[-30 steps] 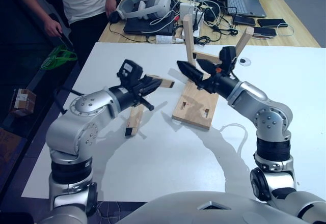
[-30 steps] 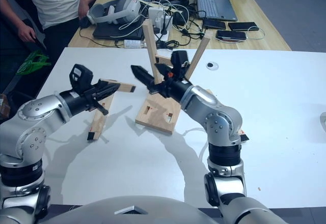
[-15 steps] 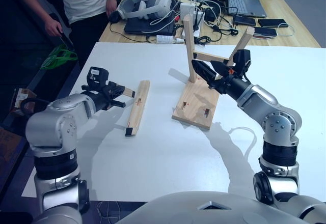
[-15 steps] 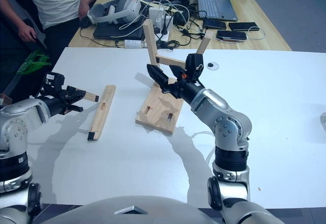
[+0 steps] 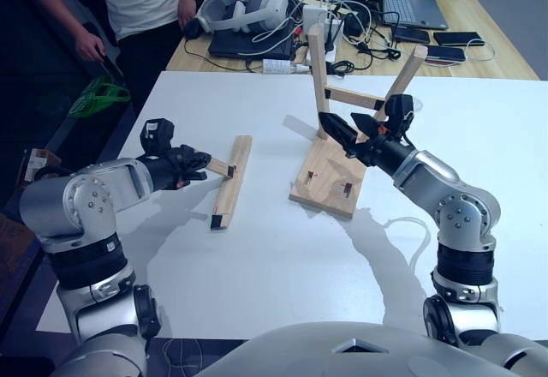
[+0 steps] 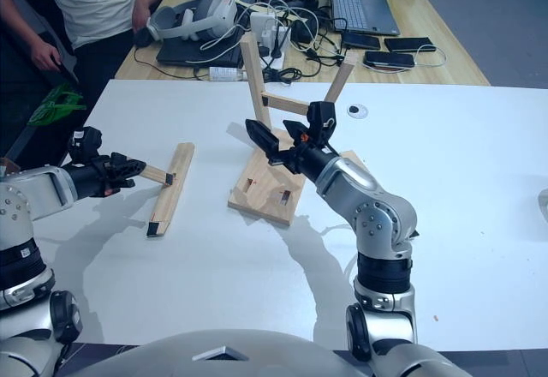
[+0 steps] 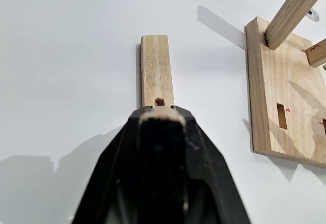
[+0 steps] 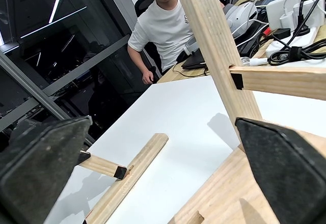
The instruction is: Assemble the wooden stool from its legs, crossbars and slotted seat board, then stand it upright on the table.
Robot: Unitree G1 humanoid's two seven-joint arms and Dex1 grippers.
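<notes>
The slotted seat board point(image 5: 328, 180) lies flat on the white table with two legs standing in it, a tall one point(image 5: 318, 77) and a leaning one point(image 5: 402, 73), joined by a crossbar point(image 5: 354, 97). My right gripper point(image 5: 342, 125) hovers open over the board beside the tall leg's foot, holding nothing. A loose leg point(image 5: 231, 182) lies flat to the left. My left gripper point(image 5: 190, 162) is shut on a short crossbar point(image 5: 219, 168) whose far end meets the slot in that leg point(image 7: 156, 66).
A desk behind the table carries laptops point(image 5: 402, 4), a headset point(image 5: 248, 8), cables and phones. A person sits at the back left. A small round fitting point(image 5: 413, 103) lies on the table to the right of the stool parts. The table's left edge is close to my left arm.
My left gripper has swung left and down with the short crossbar, bringing its end to the loose leg's slot. My right gripper has drawn back to the right of the tall leg.
</notes>
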